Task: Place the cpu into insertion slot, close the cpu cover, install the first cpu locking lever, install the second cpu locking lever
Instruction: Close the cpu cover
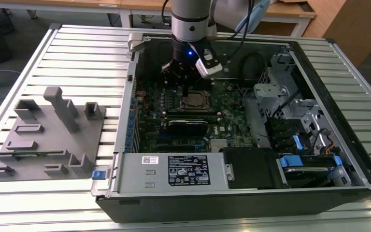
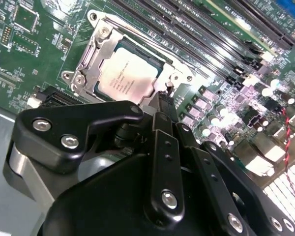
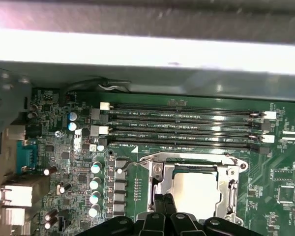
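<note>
Gripper [image 2: 162, 101], fingers pinched together, hangs just beside the cpu [image 2: 125, 76], a pale silvery square inside the cpu cover [image 2: 91, 56].

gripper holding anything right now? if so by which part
Nothing visibly held. The gripper is shut, its tips down at the socket's edge beside the cpu, which lies framed by the cpu cover.

Bright table, dim case, glare up close.

In the exterior view the slatted table [image 1: 63, 53] is evenly bright. The open case [image 1: 237, 208] is shadowed inside, darkest toward twelve o'clock of the motherboard [image 1: 156, 104], and a blue light [image 1: 191, 53] glows on the arm [image 1: 189, 19]. In the second wrist view the cpu [image 2: 125, 73] throws white glare. In the first wrist view the case wall [image 3: 147, 49] is a blown-out, soft band.
</note>
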